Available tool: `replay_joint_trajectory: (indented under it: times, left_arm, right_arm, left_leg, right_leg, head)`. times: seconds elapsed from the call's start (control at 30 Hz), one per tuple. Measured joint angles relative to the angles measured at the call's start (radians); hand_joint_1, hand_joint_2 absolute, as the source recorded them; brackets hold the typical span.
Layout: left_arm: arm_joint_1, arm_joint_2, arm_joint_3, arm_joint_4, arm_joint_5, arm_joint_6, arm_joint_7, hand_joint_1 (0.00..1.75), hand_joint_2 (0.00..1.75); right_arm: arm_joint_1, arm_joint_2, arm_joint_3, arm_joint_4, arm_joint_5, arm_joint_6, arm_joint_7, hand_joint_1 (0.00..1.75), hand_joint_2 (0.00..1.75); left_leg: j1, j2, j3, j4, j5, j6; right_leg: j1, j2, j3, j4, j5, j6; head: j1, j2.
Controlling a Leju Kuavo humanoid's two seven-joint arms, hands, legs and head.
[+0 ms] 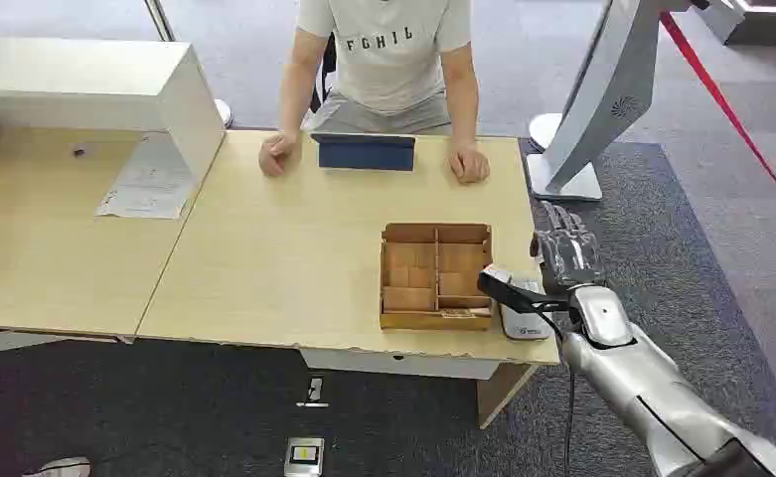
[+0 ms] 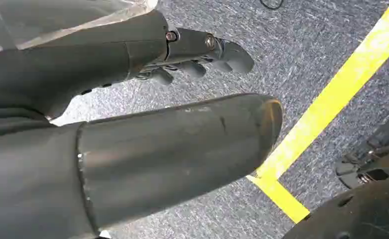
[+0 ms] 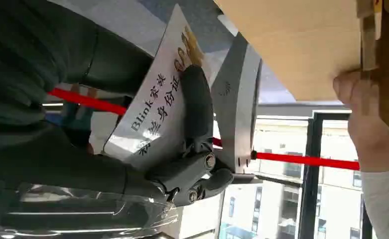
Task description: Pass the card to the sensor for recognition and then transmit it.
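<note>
My right hand (image 1: 567,248) is raised beside the table's right edge, just past the white sensor (image 1: 525,320) that lies at the front right corner. It holds a white card (image 3: 155,107) with printed writing, pinched between thumb and fingers (image 3: 197,107) of the right hand (image 3: 182,169). In the head view the back of the hand hides the card. My left hand (image 2: 182,99) hangs over grey carpet with nothing in it, its fingers (image 2: 207,50) apart from the thumb.
A wooden compartment box (image 1: 435,275) stands left of the sensor. A person sits across the table (image 1: 284,258), both fists (image 1: 468,162) resting beside a dark blue tablet (image 1: 366,152). A white stand (image 1: 602,99) and a red barrier tape (image 1: 731,114) are to the right.
</note>
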Motion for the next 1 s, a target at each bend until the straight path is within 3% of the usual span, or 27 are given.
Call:
replay_joint_trajectory:
  times: [0.73,0.8,0.87,1.0]
  left_arm:
    - [-0.003,-0.005,-0.008,0.000,-0.018,0.005,-0.015,0.00,0.00]
    - [-0.001,-0.037,-0.016,-0.001,-0.024,0.034,0.005,0.00,0.00]
    - [-0.012,-0.090,-0.018,-0.002,-0.022,0.090,0.084,0.00,0.00]
    - [-0.052,-0.160,-0.021,-0.010,-0.021,0.106,0.147,0.00,0.00]
  right_arm:
    - [0.073,-0.013,-0.001,-0.001,-0.008,-0.001,-0.013,1.75,1.75]
    - [0.079,-0.012,-0.001,-0.002,-0.005,-0.001,-0.012,1.75,1.75]
    - [0.083,-0.003,0.000,-0.002,0.000,0.004,-0.013,1.75,1.75]
    - [0.085,0.020,0.003,-0.002,0.007,0.013,-0.013,1.75,1.75]
  left_leg:
    - [0.000,0.000,0.000,0.000,0.000,0.000]
    - [-0.001,0.000,0.000,0.000,0.000,0.000]
    - [-0.001,-0.001,-0.001,0.000,0.000,0.000]
    - [-0.002,0.000,-0.001,0.000,0.000,0.000]
  right_leg:
    - [0.000,0.000,0.000,0.000,0.000,0.000]
    - [-0.001,0.000,0.000,-0.001,0.000,0.000]
    - [-0.002,0.000,-0.001,0.000,0.000,0.000]
    - [-0.002,0.000,0.000,-0.001,0.001,0.002]
  head:
    - [0.000,0.000]
    - [0.000,0.000]
    - [0.000,0.000]
    - [0.000,0.000]
